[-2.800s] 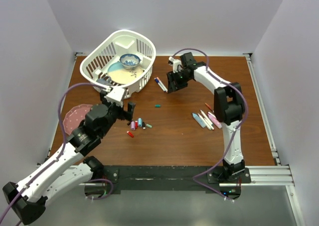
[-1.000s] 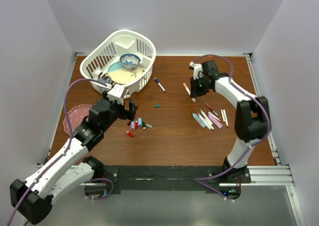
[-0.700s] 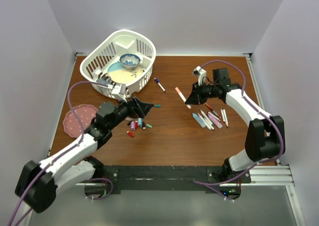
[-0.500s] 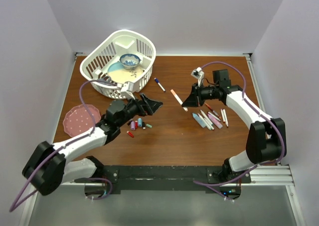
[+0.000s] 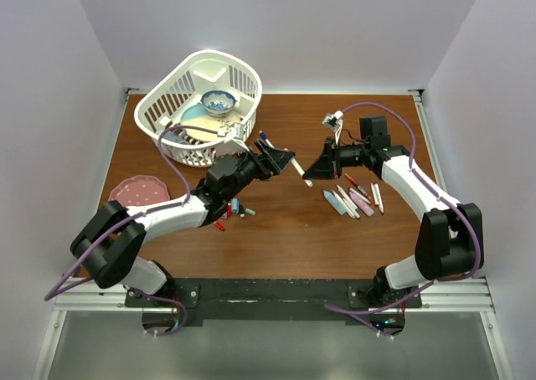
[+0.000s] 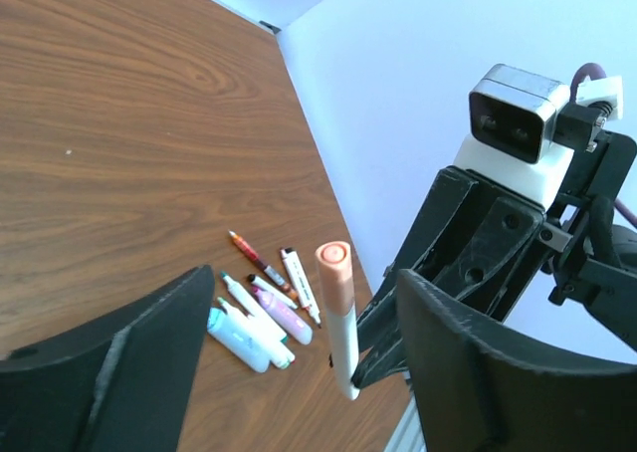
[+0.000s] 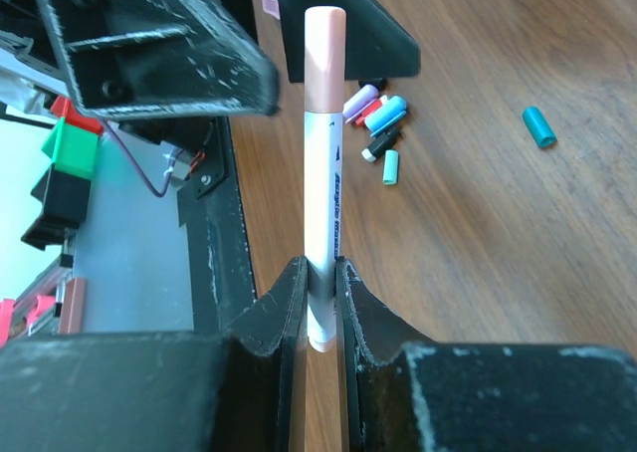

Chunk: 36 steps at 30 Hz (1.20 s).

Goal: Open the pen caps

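Top view, left to right.

- Pink plate point(image 5: 134, 189) sits at 9 o'clock on the counter point(image 5: 285, 238).
- White basket point(image 5: 248, 79) is at 11 o'clock. It holds a blue-patterned bowl point(image 5: 219, 102) on the far side and a cream plate point(image 5: 194, 125) flat on the bottom. There are dark bits beside them, too small to name.
- Blue-tipped pen point(image 5: 262, 135) lies just off the basket's 4 o'clock, mostly hidden by the left jaws.
- Loose caps point(image 5: 232, 206) are clustered at 7 o'clock of centre, partly under the left arm point(image 5: 167, 214). A red cap point(image 5: 219, 225) lies on the near side.
- Left jaws are spread wide and grip nothing. One finger stands on either side of the peach cap point(image 6: 332, 256), with no contact visible.
- Peach-capped pen point(image 5: 300, 169) is off the counter at centre, tilted, cap on, cap end toward the left jaws. Right jaws are clamped on its tail end.
- Row of pens point(image 5: 353, 197) lies on the counter at 4 o'clock.

Left wrist only:
- The cap shows nearly end-on.
- The right wrist camera housing point(image 6: 516, 113) sits behind the pen.
- The row has pink and light-blue barrels among the white ones.

Right wrist only:
- The fingers point(image 7: 284, 303) pinch the white barrel right at its tail.
- Cluster colours are pink, blue, red and black, with a pale green cap point(image 7: 391, 166) just beside them.
- A teal cap point(image 7: 538, 126) lies well apart at 2 o'clock. I can't pick it out in the top view.
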Tool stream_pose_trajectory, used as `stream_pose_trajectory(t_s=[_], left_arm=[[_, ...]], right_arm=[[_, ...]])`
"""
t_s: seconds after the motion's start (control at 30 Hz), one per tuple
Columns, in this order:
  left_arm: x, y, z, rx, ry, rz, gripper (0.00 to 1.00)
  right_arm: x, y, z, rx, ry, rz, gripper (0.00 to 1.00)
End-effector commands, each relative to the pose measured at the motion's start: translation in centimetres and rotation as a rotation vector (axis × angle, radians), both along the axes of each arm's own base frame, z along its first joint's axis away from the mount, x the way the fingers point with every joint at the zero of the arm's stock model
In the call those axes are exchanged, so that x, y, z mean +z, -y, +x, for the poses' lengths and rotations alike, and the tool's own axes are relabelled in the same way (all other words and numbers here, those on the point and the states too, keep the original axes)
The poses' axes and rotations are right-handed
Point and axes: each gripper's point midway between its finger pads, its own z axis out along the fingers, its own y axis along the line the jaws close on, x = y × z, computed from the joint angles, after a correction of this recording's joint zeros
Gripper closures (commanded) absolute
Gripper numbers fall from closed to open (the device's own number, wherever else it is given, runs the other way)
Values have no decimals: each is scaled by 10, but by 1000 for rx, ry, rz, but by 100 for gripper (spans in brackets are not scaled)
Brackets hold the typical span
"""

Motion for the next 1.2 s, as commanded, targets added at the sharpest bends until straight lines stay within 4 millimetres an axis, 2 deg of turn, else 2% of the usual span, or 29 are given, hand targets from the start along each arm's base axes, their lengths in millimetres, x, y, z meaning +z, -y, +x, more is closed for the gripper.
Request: stream_pose_trajectory(t_s=[0.0, 0.23, 0.4, 0.63, 0.73, 0.8, 0.83, 0.87, 0.9, 0.93, 0.97, 1.03, 1.07, 1.13, 1.17], left_arm=[[40, 10, 10, 22, 78, -97, 27], [44, 7, 16, 55, 99, -93, 39], [45, 15, 17, 27, 106, -90, 48], [47, 27, 12, -42, 115, -96, 52], [47, 29, 12, -52, 119, -96, 62], [48, 32, 10, -74, 121, -98, 79], [49, 32, 8, -78, 126, -102, 93], [50, 31, 9, -76, 133, -98, 100], [52, 31, 8, -80, 141, -97, 100], [52, 32, 7, -86, 145, -95, 100], [53, 33, 4, -99, 157, -89, 100], [56, 38, -4, -150, 177, -98, 100], [51, 40, -8, -174, 172, -98, 100], [53, 44, -16, -223, 192, -118, 100], [47, 47, -18, -239, 187, -115, 100]], right_arm=[[16, -3, -6, 30, 45, 43, 100], [13, -2, -5, 30, 35, 42, 100], [13, -3, -5, 32, 34, 43, 100], [9, -2, -4, 28, 27, 38, 100], [8, -2, -3, 26, 27, 35, 100], [7, -2, -3, 25, 24, 34, 100], [6, -2, -3, 25, 24, 33, 100], [4, -2, -3, 24, 20, 31, 100], [3, -3, -3, 28, 16, 33, 100], [3, -3, -3, 30, 14, 35, 95], [3, -4, -5, 42, 8, 46, 68], [4, -4, -6, 42, -11, 61, 53], [6, -5, -6, 43, -17, 75, 44], [6, -7, -8, 45, -55, 95, 43], [8, -8, -7, 51, -42, 105, 43]])
